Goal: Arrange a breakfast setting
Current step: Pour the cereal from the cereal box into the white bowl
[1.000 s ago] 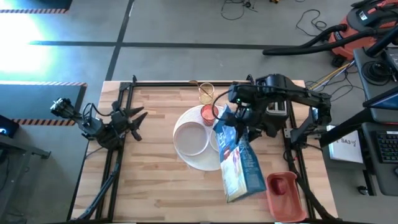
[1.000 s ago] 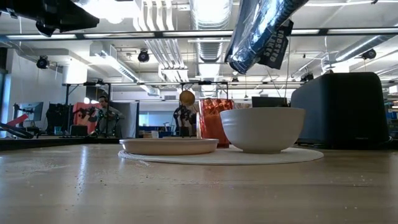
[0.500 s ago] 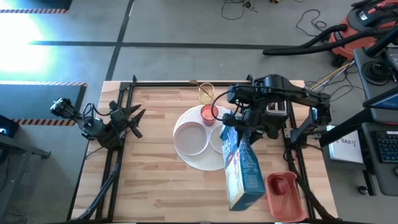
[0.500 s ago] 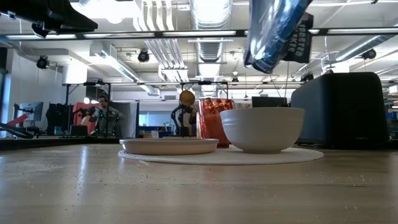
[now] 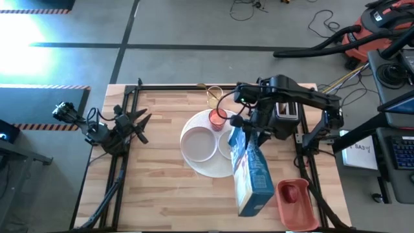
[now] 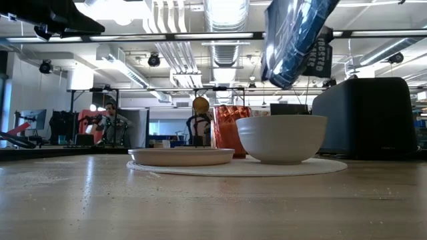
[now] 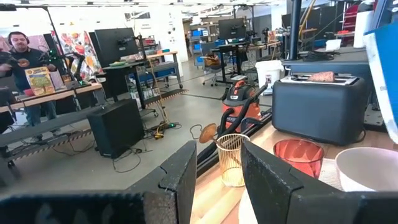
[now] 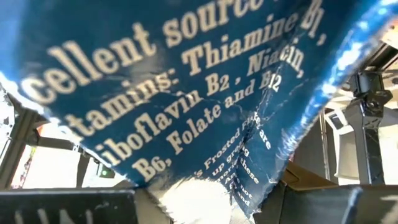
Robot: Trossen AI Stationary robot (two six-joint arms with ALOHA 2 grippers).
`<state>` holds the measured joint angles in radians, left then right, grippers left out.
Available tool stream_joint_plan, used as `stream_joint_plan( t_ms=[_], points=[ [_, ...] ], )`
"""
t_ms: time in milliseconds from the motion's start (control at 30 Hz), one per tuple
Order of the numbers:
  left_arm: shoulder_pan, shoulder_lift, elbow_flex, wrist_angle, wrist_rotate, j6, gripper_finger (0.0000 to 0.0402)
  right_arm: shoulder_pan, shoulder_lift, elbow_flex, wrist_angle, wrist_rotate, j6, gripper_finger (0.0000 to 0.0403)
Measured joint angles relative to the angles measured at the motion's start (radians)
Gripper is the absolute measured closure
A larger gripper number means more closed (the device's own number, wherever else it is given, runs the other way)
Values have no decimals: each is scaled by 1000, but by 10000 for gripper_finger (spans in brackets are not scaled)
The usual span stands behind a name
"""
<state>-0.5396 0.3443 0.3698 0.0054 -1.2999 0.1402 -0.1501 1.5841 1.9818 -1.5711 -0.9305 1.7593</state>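
A large white placemat [image 5: 208, 169] lies mid-table with a shallow white dish [image 5: 197, 144] and a small white bowl [image 6: 281, 139] on it. Behind them stand a red cup [image 5: 217, 118] and a clear glass [image 5: 214, 97] with a gold spoon [image 6: 200, 105] in it. A brown toast slice [image 7: 323, 76] sticks out of the black toaster [image 5: 286, 113]. My right gripper [image 5: 251, 127] is shut on a blue cereal box [image 5: 252, 175] held in the air above the table. My left gripper [image 7: 217, 180] waits at the table's left edge, open, with nothing between its fingers. My right gripper has the cereal box by its end toward the table's far side [image 5: 244, 134]; the gripper's body hides the fingers there. In the wrist view the box's printed blue face [image 8: 205, 124] fills the space between the fingers. The box is lifted clear and tilted, its lower end [image 6: 283, 73] right of the small bowl.
A salmon tray [image 5: 299, 206] with a small red thing [image 5: 292, 191] in it sits at the near right corner. Black frame rails run along the table's left and right edges. Bare wood lies left of the placemat and near the front edge.
My right gripper has rolled and dipped a little with the cereal box. The box has turned from a slant to a straighter pose, and its lower end has swung toward the table's right, right of the small bowl. The dishes have kept still.
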Motion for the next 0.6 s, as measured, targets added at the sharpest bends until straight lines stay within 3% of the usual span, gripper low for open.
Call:
stream_joint_plan(
  t_ms=[333,600],
  points=[
    [0,0,0,-7,0,0,292,-60,0,-96,1,-87,-105,283],
    [0,0,0,-8,0,0,292,-76,-2,-119,2,-90,-151,283]
  ],
)
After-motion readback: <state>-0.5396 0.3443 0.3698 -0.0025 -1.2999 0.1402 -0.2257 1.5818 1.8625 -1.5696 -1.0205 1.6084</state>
